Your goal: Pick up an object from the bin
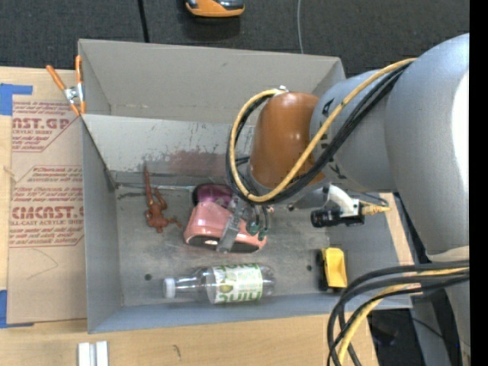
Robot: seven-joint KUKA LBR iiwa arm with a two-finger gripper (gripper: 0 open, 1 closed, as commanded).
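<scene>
Grey metal bin (pixel 130 269) centre: gripper (pixel 242 231) sits at the 3 o'clock edge of a pink rounded plastic toy (pixel 206 223), closure indeterminable; apparently grasp stage, next requiring confirmed grip, then vertical lift.

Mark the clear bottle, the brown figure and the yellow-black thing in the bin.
clear bottle (pixel 235 284): camera view, on its green label.
brown figure (pixel 156 215): camera view, on its body.
yellow-black thing (pixel 334 264): camera view, on its yellow top.

Red "CAST" txt on cardbd (pixel 38 166)
</scene>
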